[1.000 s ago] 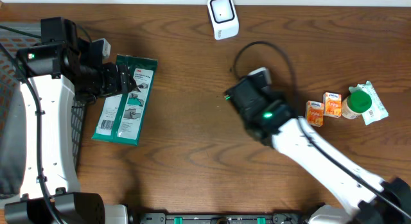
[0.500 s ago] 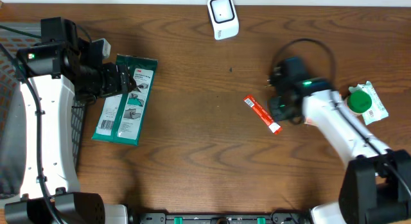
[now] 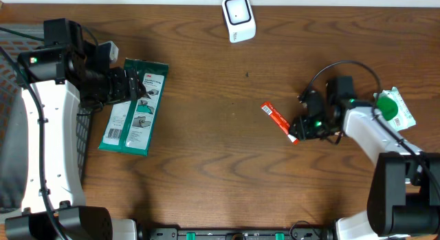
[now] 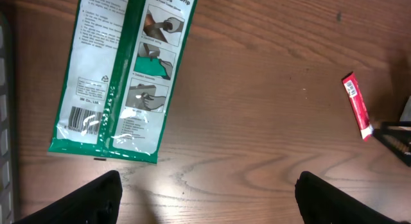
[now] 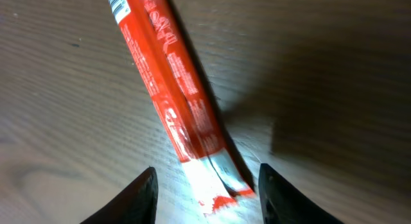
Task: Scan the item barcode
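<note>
Poised over the red sachet's (image 5: 172, 89) tail with right gripper (image 5: 207, 185) spread, nothing held (left gripper (image 4: 215, 199) likewise apart); pinching that flimsy tip risks slipping, twisting the barcode (image 5: 118, 0) away.

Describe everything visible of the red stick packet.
The red stick packet is a slim, glossy, foil-like sachet with white print, a barcode at its far end and a white end nearest the right gripper. It lies flat and diagonal on the wooden table, its near end between the open jaws, apparently untouched.
</note>
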Controlling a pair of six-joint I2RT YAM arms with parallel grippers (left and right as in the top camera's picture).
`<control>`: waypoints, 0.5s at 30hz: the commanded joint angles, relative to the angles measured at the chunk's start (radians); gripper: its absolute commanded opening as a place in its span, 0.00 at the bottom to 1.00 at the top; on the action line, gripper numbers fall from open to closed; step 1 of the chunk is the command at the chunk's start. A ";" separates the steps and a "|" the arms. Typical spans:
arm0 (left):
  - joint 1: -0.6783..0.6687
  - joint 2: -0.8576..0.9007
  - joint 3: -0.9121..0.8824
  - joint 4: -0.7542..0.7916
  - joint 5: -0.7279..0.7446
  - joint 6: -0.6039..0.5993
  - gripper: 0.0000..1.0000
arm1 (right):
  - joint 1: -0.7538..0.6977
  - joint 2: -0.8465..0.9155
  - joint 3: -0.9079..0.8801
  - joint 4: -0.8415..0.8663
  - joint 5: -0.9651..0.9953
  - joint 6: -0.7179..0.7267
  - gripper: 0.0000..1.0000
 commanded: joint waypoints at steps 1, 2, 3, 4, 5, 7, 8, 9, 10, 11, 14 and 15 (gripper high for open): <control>0.000 -0.013 0.000 -0.003 0.005 -0.005 0.87 | 0.035 0.006 -0.085 0.080 0.007 0.055 0.41; 0.000 -0.013 0.000 -0.003 0.005 -0.005 0.87 | 0.042 0.006 -0.111 0.117 0.018 0.074 0.40; 0.000 -0.013 0.000 -0.003 0.005 -0.005 0.87 | 0.047 0.006 -0.135 0.154 0.019 0.090 0.38; 0.000 -0.013 0.000 -0.003 0.005 -0.005 0.87 | 0.055 0.006 -0.164 0.202 0.019 0.105 0.36; 0.000 -0.013 0.000 -0.003 0.005 -0.005 0.87 | 0.066 0.006 -0.194 0.254 0.019 0.119 0.29; 0.000 -0.013 0.000 -0.003 0.005 -0.005 0.87 | 0.080 0.006 -0.219 0.303 0.022 0.131 0.14; 0.000 -0.013 0.000 -0.003 0.005 -0.005 0.87 | 0.089 0.005 -0.218 0.309 0.039 0.150 0.05; 0.000 -0.013 0.000 -0.003 0.005 -0.005 0.87 | 0.095 0.005 -0.210 0.303 0.057 0.163 0.01; 0.000 -0.013 0.000 -0.003 0.005 -0.005 0.87 | 0.101 0.002 -0.192 0.282 0.083 0.164 0.01; 0.000 -0.013 0.000 -0.003 0.005 -0.005 0.87 | 0.108 -0.003 -0.169 0.253 0.114 0.163 0.01; 0.000 -0.013 0.000 -0.003 0.005 -0.005 0.87 | 0.133 -0.024 -0.110 0.178 0.203 0.162 0.01; 0.000 -0.013 0.000 -0.003 0.005 -0.005 0.87 | 0.146 -0.035 -0.087 0.151 0.239 0.158 0.01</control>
